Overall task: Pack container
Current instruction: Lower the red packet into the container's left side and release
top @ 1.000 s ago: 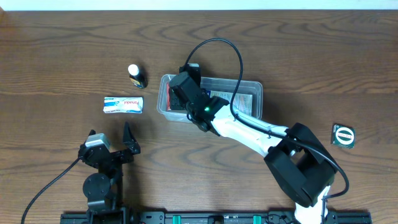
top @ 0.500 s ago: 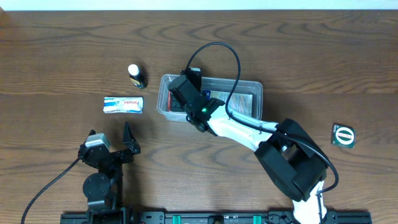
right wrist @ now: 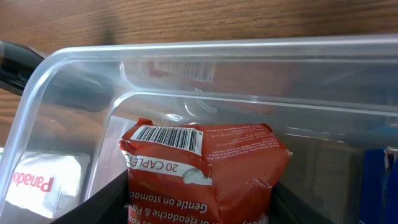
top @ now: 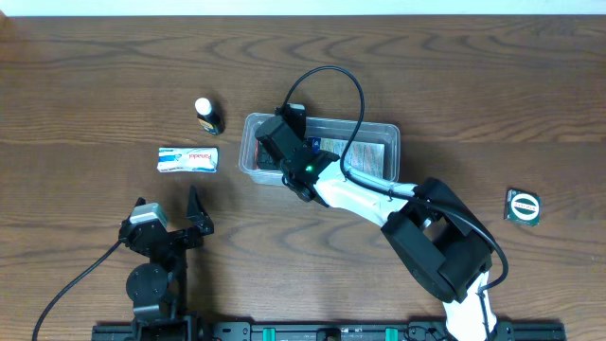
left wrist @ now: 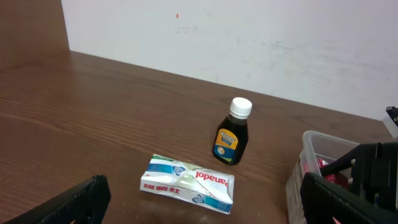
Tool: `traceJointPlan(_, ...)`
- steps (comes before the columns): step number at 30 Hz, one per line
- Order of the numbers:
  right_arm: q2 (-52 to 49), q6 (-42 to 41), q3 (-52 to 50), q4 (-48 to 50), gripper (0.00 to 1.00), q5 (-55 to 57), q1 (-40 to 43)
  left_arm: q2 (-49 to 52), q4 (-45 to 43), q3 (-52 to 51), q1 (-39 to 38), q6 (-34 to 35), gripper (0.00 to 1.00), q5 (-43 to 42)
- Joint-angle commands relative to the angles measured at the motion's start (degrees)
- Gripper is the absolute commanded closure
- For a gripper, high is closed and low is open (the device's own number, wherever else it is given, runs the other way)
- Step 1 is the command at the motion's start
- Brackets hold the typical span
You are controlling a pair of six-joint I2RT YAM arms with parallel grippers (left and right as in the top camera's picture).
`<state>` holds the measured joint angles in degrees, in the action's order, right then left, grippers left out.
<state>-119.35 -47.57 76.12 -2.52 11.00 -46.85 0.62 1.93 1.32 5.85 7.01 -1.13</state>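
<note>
The clear plastic container [top: 379,133] sits at mid-table; its rim fills the right wrist view [right wrist: 205,56]. My right gripper [top: 275,152] reaches into its left end and is shut on a crumpled red caplet packet [right wrist: 205,168]. A white and blue Panadol packet [top: 188,159] lies left of the container, also in the left wrist view [left wrist: 188,183]. A small dark bottle with a white cap [top: 206,115] stands behind it, also in the left wrist view [left wrist: 234,132]. My left gripper [top: 170,216] is open and empty near the front edge.
A dark green round-marked packet [top: 523,206] lies far right on the wood table. A printed packet lies inside the container [top: 365,152]. A black cable loops over the container. A white wall stands behind the table [left wrist: 249,37].
The right arm's base link has shifted slightly left; its gripper stays in the container's left end with the red packet. The left arm has not moved.
</note>
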Motion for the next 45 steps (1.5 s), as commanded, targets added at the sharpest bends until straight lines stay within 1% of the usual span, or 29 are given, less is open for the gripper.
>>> traceJointPlan(1,-0.79,-0.39,0.94,0.22,0.45,1.11,-0.48,-0.39,2.1,-1.09,0.24,-0.96,0.02,0.7)
traceJointPlan(7,-0.76,0.0,0.94,1.09,0.36,0.79,-0.48,-0.39,2.1,-1.09,0.24,-0.96,0.02,0.7)
traceJointPlan(22,-0.37,0.15,0.94,1.68,0.34,-0.07,-0.48,-0.39,2.1,-1.09,0.24,-0.96,0.02,0.7)
traceJointPlan(23,0.07,0.98,0.94,1.68,0.34,-0.13,-0.48,-0.39,2.1,-1.09,0.24,-0.96,0.02,0.7)
traceJointPlan(26,2.16,4.46,0.94,1.57,0.3,0.87,-0.46,-0.39,2.1,-1.09,0.24,-0.96,0.02,0.72)
traceJointPlan(29,5.4,8.81,0.94,0.81,0.27,2.01,-0.31,-0.39,2.1,-1.09,0.24,-0.96,0.02,0.72)
traceJointPlan(31,8.11,10.54,0.94,-0.57,0.24,3.37,-0.24,-0.39,2.1,-1.09,0.24,-0.96,0.02,0.72)
traceJointPlan(34,13.27,11.04,0.94,-4.13,0.09,3.54,0.42,-0.39,2.1,-1.09,0.24,-0.96,0.02,0.72)
traceJointPlan(35,15.56,11.08,0.94,-5.9,0.02,3.58,0.87,-0.39,2.1,-1.09,0.24,-0.96,0.02,0.7)
traceJointPlan(36,17.66,11.67,0.94,-7.56,0.01,3.58,1.49,-0.39,2.1,-1.09,0.24,-0.96,0.02,0.72)
traceJointPlan(40,26.71,18.58,0.94,-17.09,0.01,3.58,6.45,-0.39,2.1,-1.09,0.24,-0.96,0.02,0.72)
traceJointPlan(42,31.5,23.45,0.94,-24.02,0.01,3.61,10.54,-0.39,2.1,-1.09,0.24,-0.96,0.02,0.72)
traceJointPlan(45,36.33,28.48,0.94,-32.76,0.01,3.63,15.91,-0.39,2.1,-1.09,0.24,-0.96,0.02,0.72)
